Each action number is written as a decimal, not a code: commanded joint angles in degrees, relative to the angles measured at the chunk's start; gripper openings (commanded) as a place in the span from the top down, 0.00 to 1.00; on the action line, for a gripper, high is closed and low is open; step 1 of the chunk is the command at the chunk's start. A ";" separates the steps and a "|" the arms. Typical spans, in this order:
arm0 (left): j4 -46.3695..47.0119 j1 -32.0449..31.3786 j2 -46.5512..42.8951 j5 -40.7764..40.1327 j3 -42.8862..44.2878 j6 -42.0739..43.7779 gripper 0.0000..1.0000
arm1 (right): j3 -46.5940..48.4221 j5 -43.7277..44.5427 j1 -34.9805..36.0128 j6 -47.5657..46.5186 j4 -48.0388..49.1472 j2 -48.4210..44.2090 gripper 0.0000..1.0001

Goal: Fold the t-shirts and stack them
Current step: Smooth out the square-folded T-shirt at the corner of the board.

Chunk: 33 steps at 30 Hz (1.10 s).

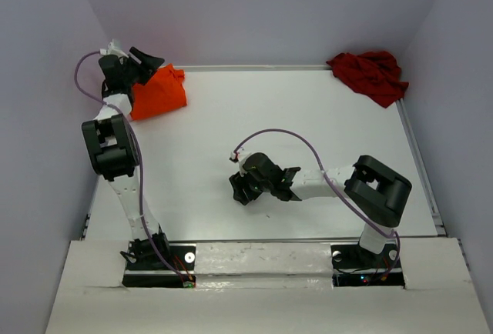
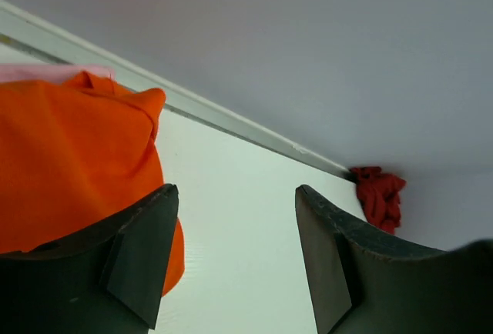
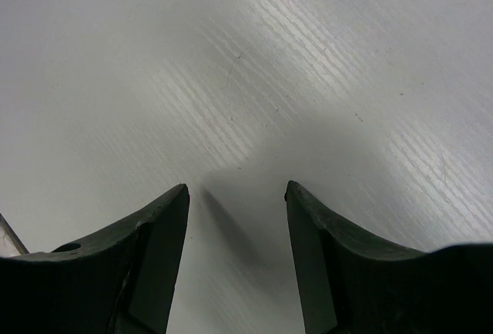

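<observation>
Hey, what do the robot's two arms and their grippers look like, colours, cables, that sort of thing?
The left arm and right arm have white link tubes joined by chunky black joint housings, standing on black bases. A thin purple cable loops along each arm. The left gripper and right gripper are matte black, each with two wedge-shaped fingers. No markings are readable.

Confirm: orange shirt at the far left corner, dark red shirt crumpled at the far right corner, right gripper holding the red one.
Wrong on the grip: the right gripper holds nothing. The right wrist view shows its jaws apart over bare table; the dark red shirt lies free. The rest stands.
</observation>
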 commanded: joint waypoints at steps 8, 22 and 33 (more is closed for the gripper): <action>42.61 4.37 18.22 20.99 -4.91 -33.99 0.29 | -0.66 -0.19 0.91 -0.31 -6.61 4.57 0.40; 61.26 8.24 34.77 21.78 -5.26 -54.75 0.29 | 0.31 -0.10 0.91 -0.48 -8.54 5.62 0.40; 44.45 6.05 18.18 22.14 1.05 -39.60 0.30 | 1.10 -0.63 0.91 -0.39 -8.72 6.76 0.40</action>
